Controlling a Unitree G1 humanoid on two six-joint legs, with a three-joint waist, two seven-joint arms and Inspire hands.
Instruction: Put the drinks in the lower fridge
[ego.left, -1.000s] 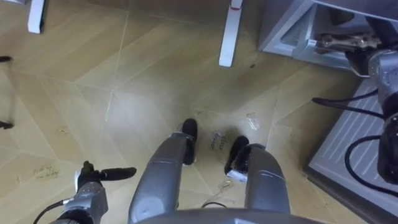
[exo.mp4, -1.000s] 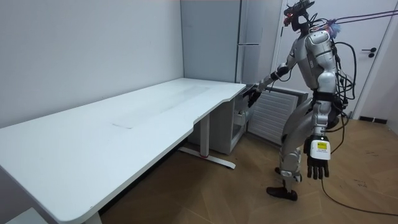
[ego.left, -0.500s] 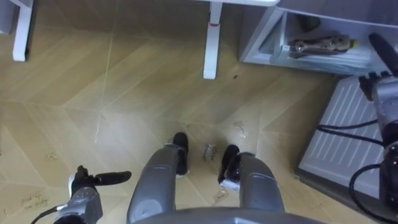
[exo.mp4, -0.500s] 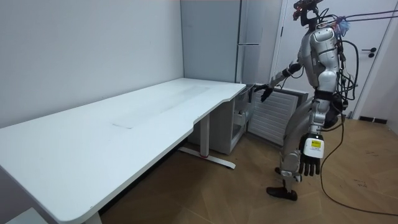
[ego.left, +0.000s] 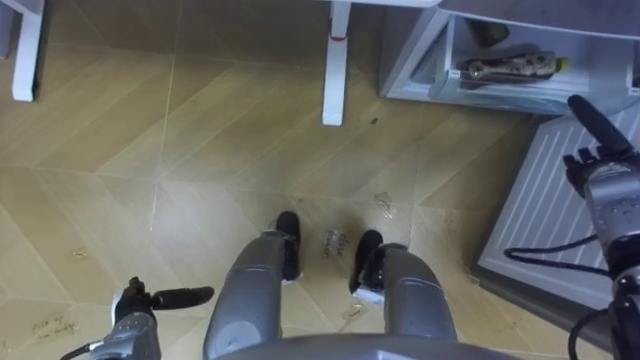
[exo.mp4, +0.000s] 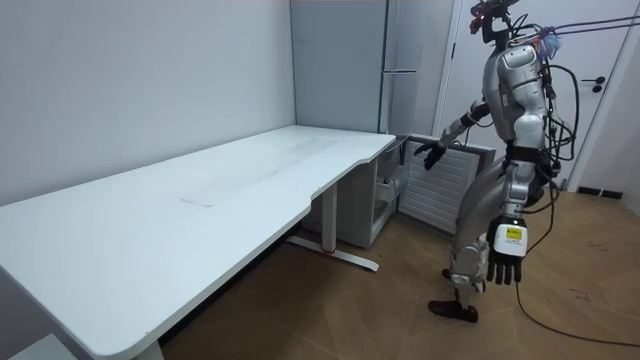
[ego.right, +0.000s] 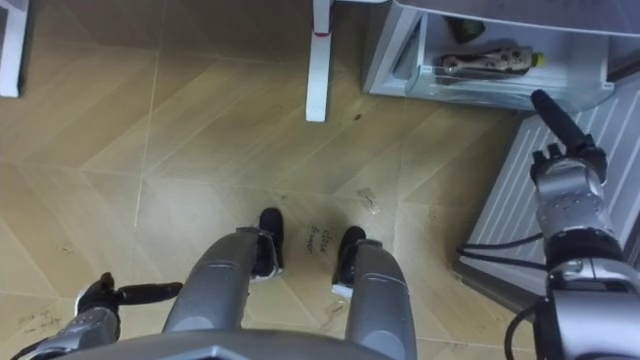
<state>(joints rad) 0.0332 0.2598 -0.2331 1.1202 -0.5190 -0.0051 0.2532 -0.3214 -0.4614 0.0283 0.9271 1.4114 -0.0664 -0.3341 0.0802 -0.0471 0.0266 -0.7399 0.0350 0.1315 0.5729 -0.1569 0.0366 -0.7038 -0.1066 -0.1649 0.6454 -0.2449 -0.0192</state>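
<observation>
A brownish bottle with a yellow cap (ego.left: 505, 68) lies on its side on a shelf of the open lower fridge (ego.left: 420, 62), up and to the right of where I stand. My right hand (ego.left: 600, 165) hovers open in front of the fridge, above the swung-out ribbed white door (ego.left: 560, 205), and holds nothing. My left hand (ego.left: 135, 303) hangs open and empty at my side. In the room view I stand upright before the lower fridge (exo.mp4: 385, 195), right hand (exo.mp4: 432, 153) raised toward it, left hand (exo.mp4: 505, 268) down by my thigh.
A white desk leg (ego.left: 335, 60) stands on the wooden floor just left of the fridge. The large white desk (exo.mp4: 200, 210) stretches to the room view's left. The fridge's tall grey upper part rises above the lower one. A door (exo.mp4: 600, 120) is at the room view's right.
I have straightened up, and my right hand has drawn back from the fridge door's edge. The eye views have shifted with my head. The bottle has not moved.
</observation>
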